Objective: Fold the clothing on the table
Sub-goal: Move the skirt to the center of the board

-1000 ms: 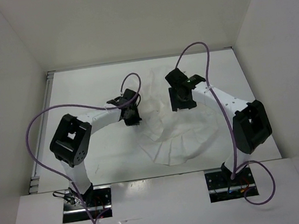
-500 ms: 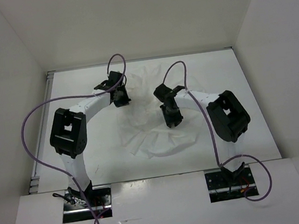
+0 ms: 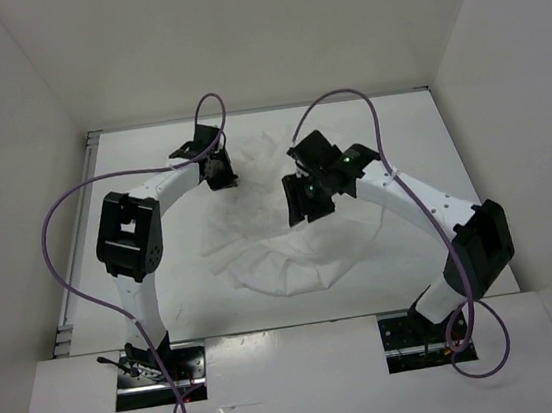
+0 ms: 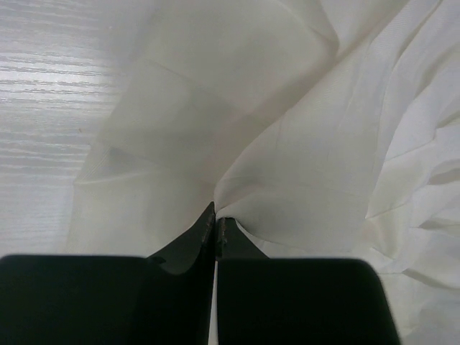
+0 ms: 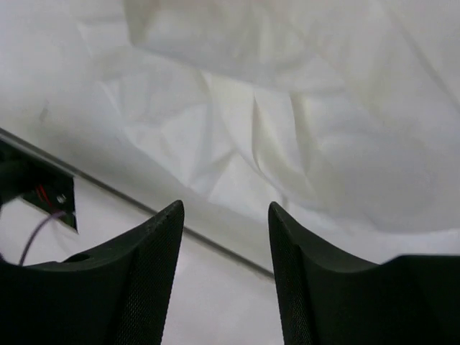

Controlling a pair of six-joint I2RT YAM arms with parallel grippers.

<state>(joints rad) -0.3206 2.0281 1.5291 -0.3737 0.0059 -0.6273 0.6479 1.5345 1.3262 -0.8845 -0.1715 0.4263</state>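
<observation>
The clothing (image 3: 293, 265), thin, white and creased, lies crumpled across the middle of the table (image 3: 419, 139). My left gripper (image 3: 220, 173) sits at the garment's far left corner. In the left wrist view the left gripper (image 4: 217, 219) is shut on a pinched fold of the clothing (image 4: 302, 144), which fans out from the tips. My right gripper (image 3: 301, 203) hovers over the middle of the garment. In the right wrist view the right gripper (image 5: 226, 212) is open with nothing between its fingers, and the clothing (image 5: 287, 129) lies below, apart from them.
White walls enclose the table on three sides. The table's near metal edge strip (image 5: 129, 194) and an arm base with wiring (image 5: 43, 194) show in the right wrist view. Purple cables (image 3: 65, 207) loop over both arms. Bare table (image 3: 141, 173) lies left of the garment.
The left gripper has carried its fold toward the far left, pulling the clothing leftward and flatter. The right gripper came toward the middle, closed partway and reopened, and its elbow swung out right.
</observation>
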